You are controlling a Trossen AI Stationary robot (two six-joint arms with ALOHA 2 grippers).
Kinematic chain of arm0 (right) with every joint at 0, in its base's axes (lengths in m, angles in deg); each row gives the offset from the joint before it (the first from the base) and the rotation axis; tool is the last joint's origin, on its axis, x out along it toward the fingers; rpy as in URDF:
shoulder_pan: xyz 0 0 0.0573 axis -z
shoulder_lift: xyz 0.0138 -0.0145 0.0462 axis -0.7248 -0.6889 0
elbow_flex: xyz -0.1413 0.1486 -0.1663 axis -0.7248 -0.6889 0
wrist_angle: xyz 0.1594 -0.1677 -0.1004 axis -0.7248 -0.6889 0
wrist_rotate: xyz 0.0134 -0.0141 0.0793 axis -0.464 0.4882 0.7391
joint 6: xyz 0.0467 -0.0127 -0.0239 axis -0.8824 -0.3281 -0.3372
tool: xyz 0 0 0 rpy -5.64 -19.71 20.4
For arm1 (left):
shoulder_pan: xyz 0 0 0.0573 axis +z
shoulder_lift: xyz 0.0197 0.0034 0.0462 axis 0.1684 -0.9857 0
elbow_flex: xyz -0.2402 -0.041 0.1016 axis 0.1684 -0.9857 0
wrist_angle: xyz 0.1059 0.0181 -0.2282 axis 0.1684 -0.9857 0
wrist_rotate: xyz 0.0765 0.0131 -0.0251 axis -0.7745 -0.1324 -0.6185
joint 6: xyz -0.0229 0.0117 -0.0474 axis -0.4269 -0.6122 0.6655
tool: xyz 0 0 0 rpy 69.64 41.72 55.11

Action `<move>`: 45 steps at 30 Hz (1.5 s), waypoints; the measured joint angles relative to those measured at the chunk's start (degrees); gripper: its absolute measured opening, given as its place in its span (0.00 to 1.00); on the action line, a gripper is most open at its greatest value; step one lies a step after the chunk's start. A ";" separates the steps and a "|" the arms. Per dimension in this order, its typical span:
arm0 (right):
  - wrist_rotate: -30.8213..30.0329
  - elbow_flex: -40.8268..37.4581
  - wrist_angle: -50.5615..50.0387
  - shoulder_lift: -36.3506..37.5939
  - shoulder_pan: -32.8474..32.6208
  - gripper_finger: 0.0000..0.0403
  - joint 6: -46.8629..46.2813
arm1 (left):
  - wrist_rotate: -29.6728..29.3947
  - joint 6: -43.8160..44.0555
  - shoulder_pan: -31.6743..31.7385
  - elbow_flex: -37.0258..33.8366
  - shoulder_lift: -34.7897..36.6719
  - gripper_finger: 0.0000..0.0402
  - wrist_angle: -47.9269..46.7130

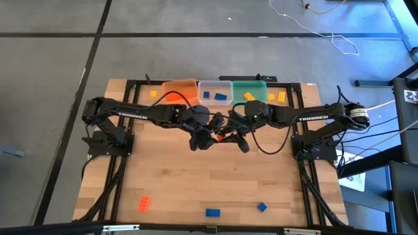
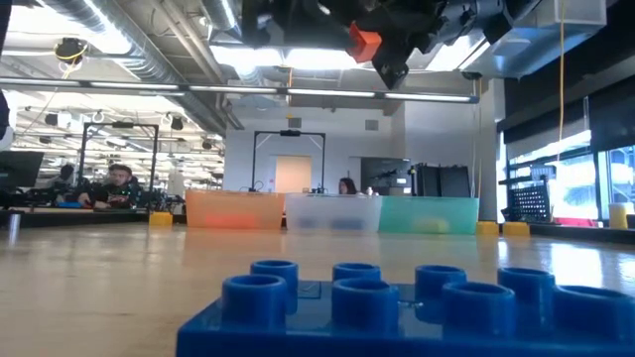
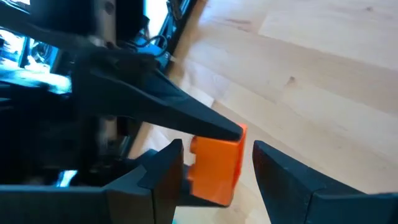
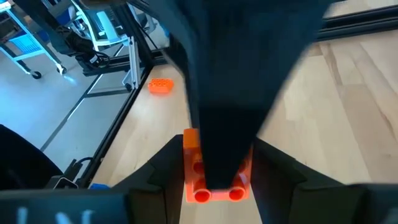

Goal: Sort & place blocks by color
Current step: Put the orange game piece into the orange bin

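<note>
The big wooden counter (image 1: pixel 196 176) holds everything. Two dark arms reach in from the sides and meet over its middle. Far behind the counter is a big room with desks, and a person (image 2: pixel 120 184) sits there.

At the back of the counter three small tubs stand in a row and touch each other: an orange tub (image 1: pixel 179 87), a clear tub (image 1: pixel 214 85) and a green tub (image 1: pixel 249 85). The arms are in front of the tubs and cover part of them in the high view.

The left end effector (image 1: pixel 204 138) and the right end effector (image 1: pixel 232 134) are very close, nose to nose, up in the air. The right end effector is closed on the orange block (image 4: pixel 214 180), with a finger tight on each side. The left end effector (image 3: pixel 214 171) is open wide around the same block. One of its fingers sits just beside the block and the other is a little apart. In the right wrist view a finger of the left arm stands in front and hides the block's middle.

The orange block (image 2: pixel 363 42) is bright, with small round bumps. It hangs high over the counter, in front of the clear tub.

Other blocks lie around. Two blue blocks (image 1: pixel 221 98) are in the clear tub and a yellow block (image 1: pixel 249 96) is in the green tub. Yellow blocks (image 1: pixel 281 96) lie just right of the green tub, and one more yellow piece (image 1: pixel 153 94) lies left of the orange tub. Near the front edge lie another orange one (image 1: pixel 144 203) and two blue ones (image 1: pixel 212 212), well apart from the arms.
</note>
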 joint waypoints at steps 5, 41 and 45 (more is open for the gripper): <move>-0.04 -0.02 0.27 0.06 -0.64 0.35 0.10 | -0.37 -0.28 0.00 -0.04 -1.16 0.46 1.10; -0.84 0.02 -4.86 1.92 0.87 0.49 -1.34 | -7.27 7.19 -0.12 -0.04 -1.37 0.20 -4.10; -0.04 0.11 -9.18 5.27 2.46 0.49 -1.14 | -9.05 9.88 0.20 -0.11 -1.21 0.20 -7.27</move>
